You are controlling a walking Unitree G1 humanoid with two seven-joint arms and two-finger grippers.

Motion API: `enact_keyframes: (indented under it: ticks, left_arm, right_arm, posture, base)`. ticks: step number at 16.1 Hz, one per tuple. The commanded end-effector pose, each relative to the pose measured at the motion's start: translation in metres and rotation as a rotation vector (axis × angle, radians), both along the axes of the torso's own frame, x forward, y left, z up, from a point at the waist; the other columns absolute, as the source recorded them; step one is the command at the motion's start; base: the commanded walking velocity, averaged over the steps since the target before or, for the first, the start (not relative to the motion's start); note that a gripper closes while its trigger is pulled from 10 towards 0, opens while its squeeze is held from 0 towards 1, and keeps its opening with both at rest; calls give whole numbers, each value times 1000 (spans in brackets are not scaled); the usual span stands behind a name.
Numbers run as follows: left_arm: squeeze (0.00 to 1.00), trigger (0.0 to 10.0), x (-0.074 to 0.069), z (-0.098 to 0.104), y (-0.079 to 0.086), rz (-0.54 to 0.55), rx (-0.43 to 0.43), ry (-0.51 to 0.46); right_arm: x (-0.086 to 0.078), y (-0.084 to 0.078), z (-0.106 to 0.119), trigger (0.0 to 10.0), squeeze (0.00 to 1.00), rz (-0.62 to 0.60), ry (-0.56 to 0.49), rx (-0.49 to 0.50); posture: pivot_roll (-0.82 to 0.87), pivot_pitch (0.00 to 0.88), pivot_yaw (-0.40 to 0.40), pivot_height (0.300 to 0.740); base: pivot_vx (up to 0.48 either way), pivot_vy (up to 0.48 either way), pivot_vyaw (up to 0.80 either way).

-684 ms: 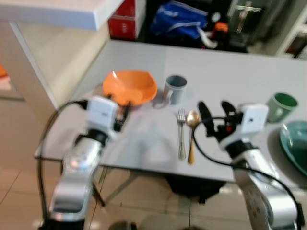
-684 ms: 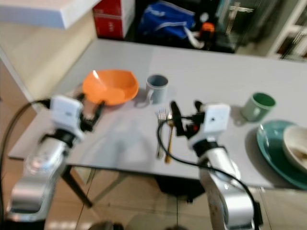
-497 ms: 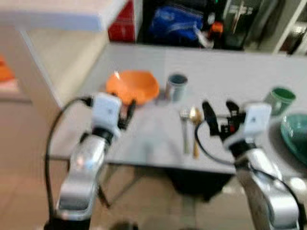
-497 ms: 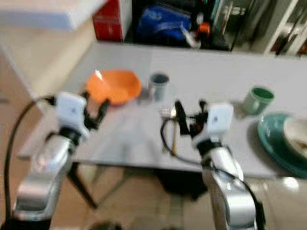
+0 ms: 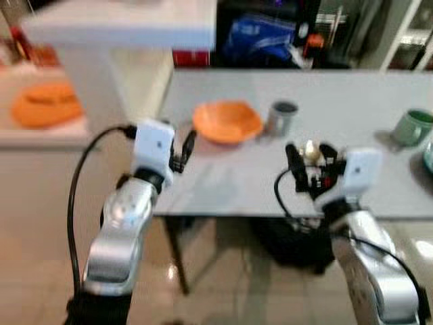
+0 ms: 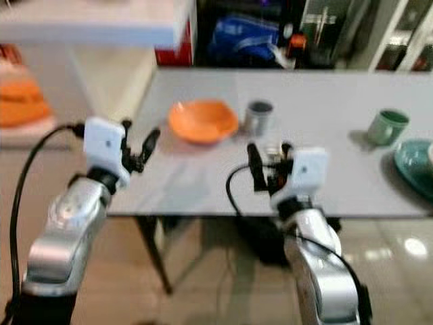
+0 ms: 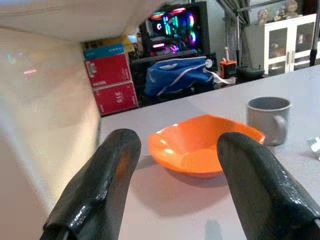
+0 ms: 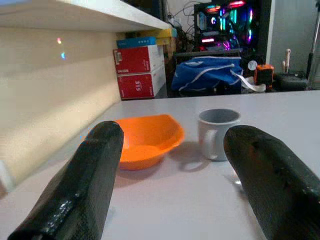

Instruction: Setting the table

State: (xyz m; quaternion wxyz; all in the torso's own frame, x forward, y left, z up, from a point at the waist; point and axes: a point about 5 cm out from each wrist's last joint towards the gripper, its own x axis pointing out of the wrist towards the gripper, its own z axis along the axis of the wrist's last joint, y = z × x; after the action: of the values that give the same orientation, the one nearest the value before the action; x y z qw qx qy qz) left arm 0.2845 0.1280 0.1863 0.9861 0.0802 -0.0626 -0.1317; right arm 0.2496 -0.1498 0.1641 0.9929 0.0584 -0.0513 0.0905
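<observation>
**Squaring up to the worktop, both grippers empty**

Landmark: the orange bowl near the worktop's left end.

Left of the bowl and nearer the camera, left gripper raised over the worktop's corner, fingers spread wide, nothing between them, aimed straight at the bowl in the wrist view. Just right of the bowl, a grey mug, upright, close but not touching. Right of the mug and nearer the edge, right gripper likewise parted and empty, a spoon glimpsed between its fingers, blurred. Far right of the bowl, a green mug; beyond that, a teal plate at the frame's edge.

Probably a repositioning step. Best done by closing on the worktop first, letting the blur settle, then picking one piece per gripper. Worth keeping fingers wide until over the target, and low enough for flat cutlery without scraping the surface.
</observation>
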Motion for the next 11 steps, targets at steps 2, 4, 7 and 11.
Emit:
enact_keyframes:
  ticks: [2, 4, 7, 11]
  left_arm:
    - [118, 10000, -1, 1, 10, 36, 4, 12]
    - [251, 10000, 1, 3, 13, 53, 15, 1]
    - [0, 10000, 2, 6, 14, 67, 31, -16]
    - [0, 10000, 3, 9, 12, 60, 37, -22]
  right_arm:
    - [2, 6, 4, 10000, 0, 28, -16, -3]
    - [2, 8, 4, 10000, 0, 40, -13, -17]
    - [3, 10, 3, 10000, 0, 48, -6, -15]
    - [5, 11, 4, 10000, 0, 48, -5, -4]
  posture:
    - [6, 0, -11, 740]
    - [8, 1, -12, 740]
    - [14, 6, -13, 740]
    - [14, 13, -9, 740]
  base:
    - [0, 480, 0]
    - [0, 480, 0]
    - [0, 480, 0]
    - [0, 480, 0]
